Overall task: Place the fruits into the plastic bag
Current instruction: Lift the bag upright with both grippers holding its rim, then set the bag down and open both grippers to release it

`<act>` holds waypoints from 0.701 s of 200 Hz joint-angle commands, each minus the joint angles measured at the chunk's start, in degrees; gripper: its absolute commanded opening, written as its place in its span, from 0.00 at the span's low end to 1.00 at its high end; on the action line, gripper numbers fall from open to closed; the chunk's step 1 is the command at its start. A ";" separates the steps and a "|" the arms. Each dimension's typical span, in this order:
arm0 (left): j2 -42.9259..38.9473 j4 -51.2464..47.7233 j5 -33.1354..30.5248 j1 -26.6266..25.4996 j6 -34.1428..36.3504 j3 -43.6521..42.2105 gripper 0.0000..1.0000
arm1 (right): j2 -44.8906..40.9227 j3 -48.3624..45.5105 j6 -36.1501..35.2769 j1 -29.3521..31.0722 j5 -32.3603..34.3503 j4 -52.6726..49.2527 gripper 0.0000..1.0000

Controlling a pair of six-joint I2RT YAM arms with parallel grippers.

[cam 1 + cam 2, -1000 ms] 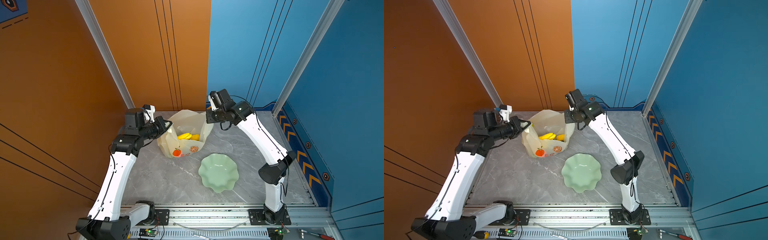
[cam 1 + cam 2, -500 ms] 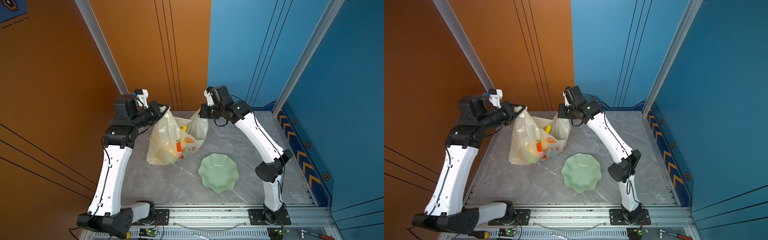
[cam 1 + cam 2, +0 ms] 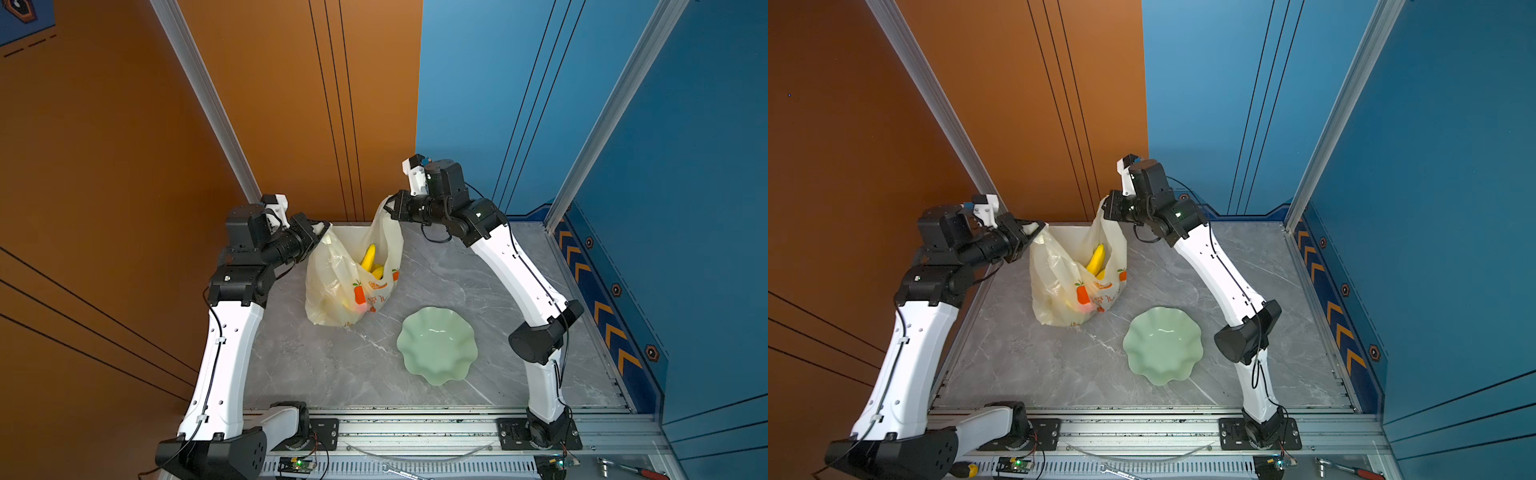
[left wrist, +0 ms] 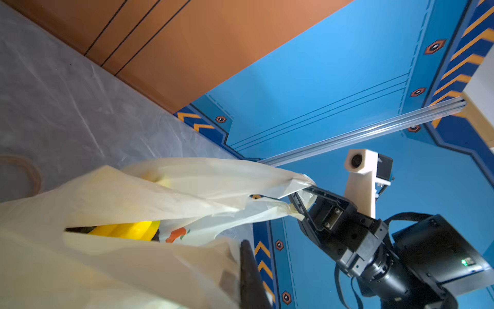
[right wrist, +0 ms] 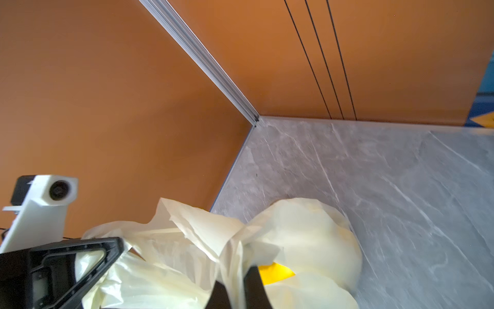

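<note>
L gripper (image 3: 323, 228) & R gripper (image 3: 391, 203), each clamped on plastic bag (image 3: 332, 286), hold it up w/ bananas (image 3: 368, 257) inside; thin film could tear or slip, dumping fruit.

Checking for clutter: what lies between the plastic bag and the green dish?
Only bare tabletop between plastic bag and green dish, in both top views.

Left arm (image 3: 226, 353) rises from the front-left base, elbow bent high, forearm about level, pointing right. Left gripper (image 3: 321, 227): jaws pinched together on one handle of the plastic bag (image 3: 332, 286). Right arm (image 3: 513, 266) climbs from the front-right base, elbow low and outward, long link slanting up toward the back. Right gripper (image 3: 391, 204): about as high as the left, pointing left, jaws closed on the other handle. The two grippers face each other, apart.
</note>
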 commanded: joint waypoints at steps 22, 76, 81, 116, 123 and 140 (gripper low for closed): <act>-1.92 6.83 2.09 0.43 -2.39 -3.44 0.00 | -2.00 -1.42 -2.07 1.26 0.65 7.10 0.00; -4.69 9.95 2.36 0.26 -4.59 -14.87 0.00 | -2.27 -8.45 -2.10 1.25 0.10 5.76 0.00; -4.86 10.04 2.36 0.17 -4.71 -15.63 0.00 | -2.27 -8.92 -2.10 1.33 -0.05 5.58 0.00; -4.98 11.39 1.84 -0.75 -5.07 -19.08 0.00 | -2.01 -12.74 -1.30 1.69 -2.61 5.08 0.00; -4.80 11.80 1.70 -0.88 -5.29 -19.72 0.00 | -1.88 -13.61 -0.97 3.26 -3.42 5.10 0.00; -4.39 13.66 1.32 -0.97 -6.07 -21.10 0.00 | -1.70 -15.80 -1.03 5.35 -5.61 4.81 0.00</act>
